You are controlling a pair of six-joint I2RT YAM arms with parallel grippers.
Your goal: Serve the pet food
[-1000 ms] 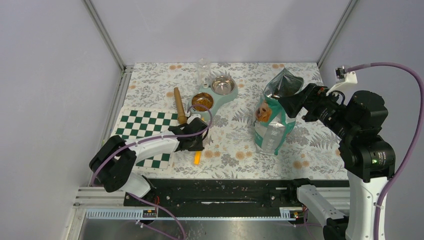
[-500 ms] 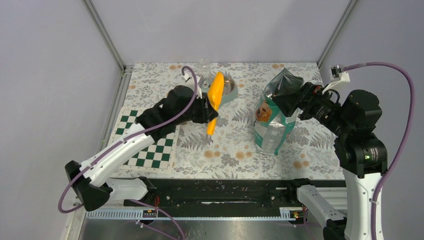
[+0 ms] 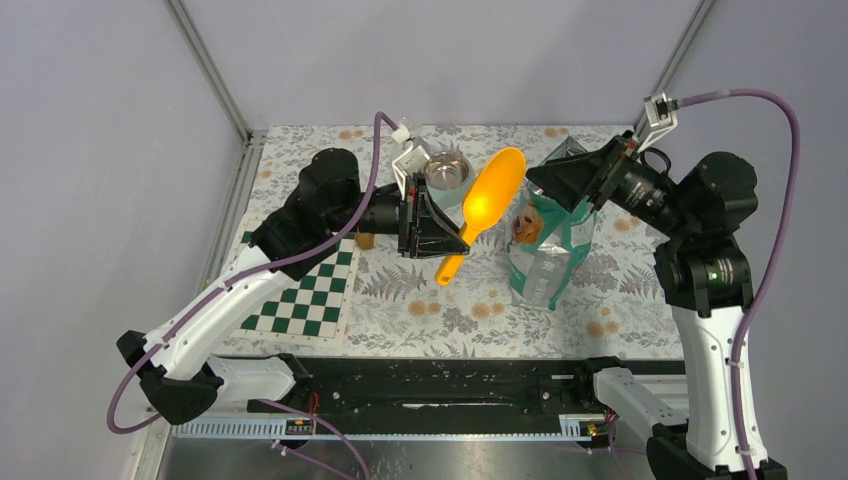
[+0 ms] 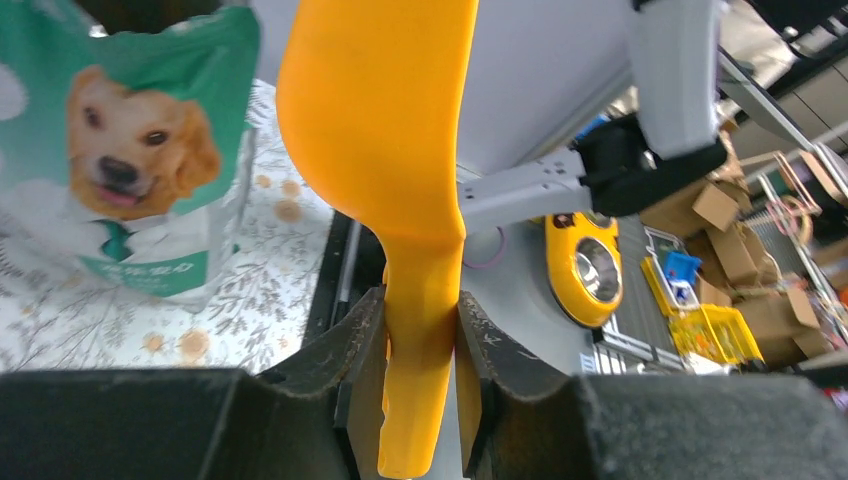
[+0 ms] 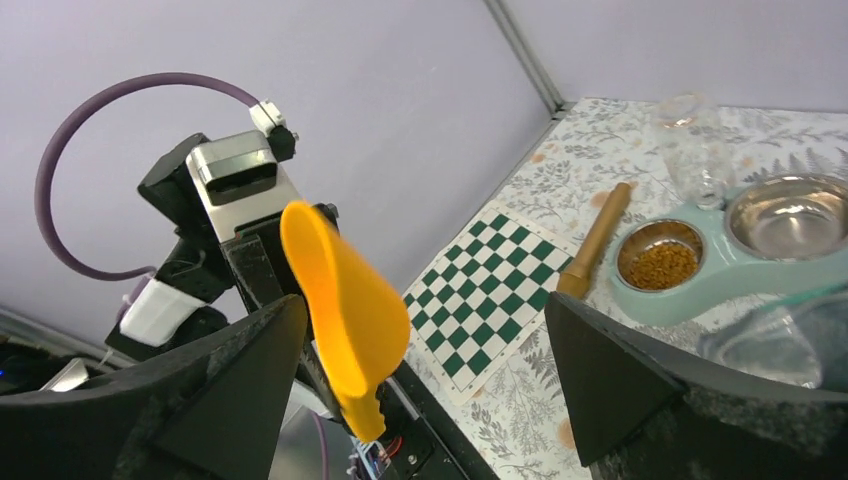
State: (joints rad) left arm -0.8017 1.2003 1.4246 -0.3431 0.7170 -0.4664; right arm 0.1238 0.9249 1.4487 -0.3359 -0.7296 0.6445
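Orange scoop (image 3: 487, 205) aloft, tilted, bowl end uppermost near bag top, dog-print bag (image 3: 545, 250) upright on floral table (image 3: 620, 290), teal two-bowl feeder (image 5: 720, 275) at back, rolling pin (image 5: 595, 240) beside it, checkerboard (image 3: 310, 300) left, clear cup (image 5: 690, 150) behind feeder.

The kibble (image 5: 658, 265) is a loose brown mass of tiny pellets; it lies low and level in the smaller steel bowl (image 5: 660, 229) of a teal feeder (image 5: 716, 280), covering the bottom. The top view hides it.
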